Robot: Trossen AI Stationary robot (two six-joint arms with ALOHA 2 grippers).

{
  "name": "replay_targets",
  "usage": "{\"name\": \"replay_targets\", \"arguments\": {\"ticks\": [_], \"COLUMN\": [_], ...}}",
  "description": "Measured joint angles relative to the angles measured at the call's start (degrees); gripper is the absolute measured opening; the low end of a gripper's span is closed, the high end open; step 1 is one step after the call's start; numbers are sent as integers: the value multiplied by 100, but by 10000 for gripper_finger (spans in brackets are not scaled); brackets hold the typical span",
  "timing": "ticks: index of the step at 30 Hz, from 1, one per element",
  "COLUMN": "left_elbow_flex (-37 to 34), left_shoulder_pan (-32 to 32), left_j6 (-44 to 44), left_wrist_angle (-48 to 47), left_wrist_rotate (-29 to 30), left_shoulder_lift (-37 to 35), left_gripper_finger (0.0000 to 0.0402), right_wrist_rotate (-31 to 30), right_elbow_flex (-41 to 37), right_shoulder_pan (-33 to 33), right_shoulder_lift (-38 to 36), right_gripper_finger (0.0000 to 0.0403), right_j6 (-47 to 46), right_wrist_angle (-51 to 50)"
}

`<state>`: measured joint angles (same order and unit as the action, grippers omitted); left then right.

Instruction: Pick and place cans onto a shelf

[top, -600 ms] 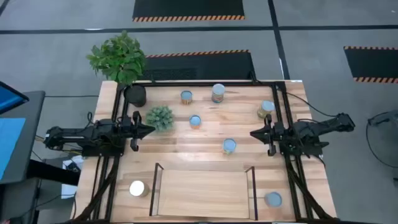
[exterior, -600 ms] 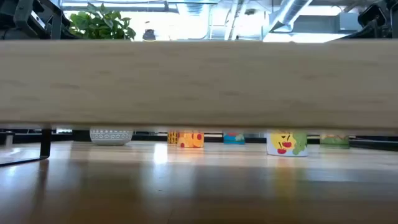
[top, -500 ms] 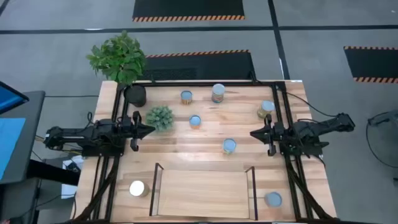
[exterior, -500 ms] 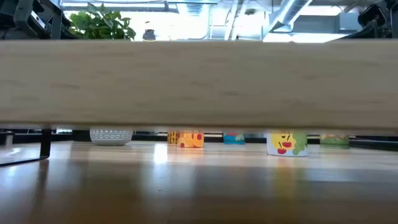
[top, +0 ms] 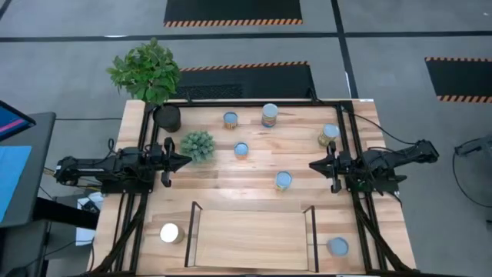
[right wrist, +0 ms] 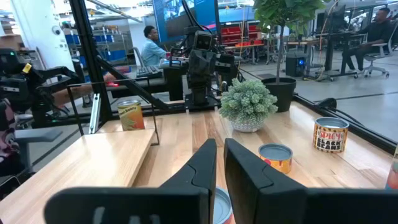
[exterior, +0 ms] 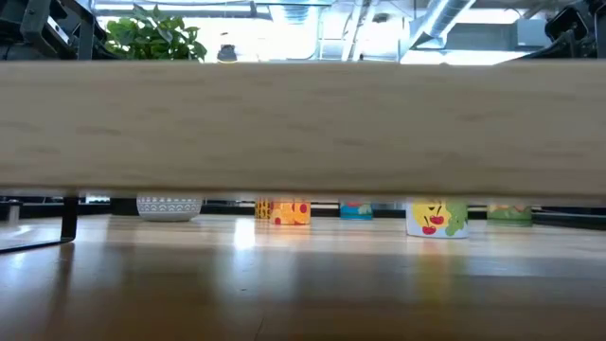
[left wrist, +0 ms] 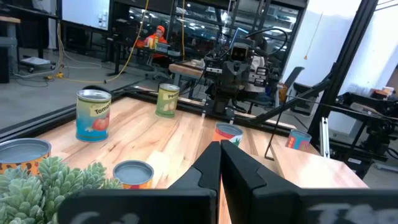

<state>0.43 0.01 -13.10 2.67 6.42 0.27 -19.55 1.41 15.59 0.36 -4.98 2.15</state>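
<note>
Several cans stand upright on their bases on the wooden table: two at the far edge (top: 231, 119) (top: 270, 115), one mid-table (top: 241, 149), one right of centre (top: 284, 181), one at the right (top: 328, 135). A white-topped can (top: 169, 233) and another can (top: 337, 246) flank the shelf (top: 250, 238), a light board at the near edge. My left gripper (top: 187, 160) hovers at the left, shut and pointing right, fingers meeting (left wrist: 221, 158). My right gripper (top: 312, 165) hovers at the right, pointing left, its fingers a narrow gap apart (right wrist: 220, 155) with nothing between them.
A small succulent in a white pot (top: 198, 145) stands just ahead of my left gripper. A black pot with a leafy plant (top: 165, 117) sits at the far left corner. In the low view the shelf board (exterior: 303, 123) fills the middle, with cans (exterior: 436, 218) showing under it.
</note>
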Motion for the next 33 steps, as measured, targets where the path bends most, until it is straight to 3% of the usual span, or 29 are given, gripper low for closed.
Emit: {"name": "replay_targets", "arguments": {"ticks": [19,25,33], "left_elbow_flex": [0,0,0], "left_shoulder_pan": [2,2,2], "left_j6": [0,0,-1], "left_wrist_angle": [1,0,21], "left_wrist_rotate": [2,2,153], "left_shoulder_lift": [0,0,-1], "left_gripper_finger": [0,0,0], "right_wrist_rotate": [-2,-4,-4], "right_elbow_flex": [0,-2,-2], "right_shoulder_pan": [2,-31,-32], "right_shoulder_lift": [-2,-2,-2], "right_gripper_finger": [59,59,59], "right_j6": [1,1111,336], "right_wrist_angle": [2,128,125]}}
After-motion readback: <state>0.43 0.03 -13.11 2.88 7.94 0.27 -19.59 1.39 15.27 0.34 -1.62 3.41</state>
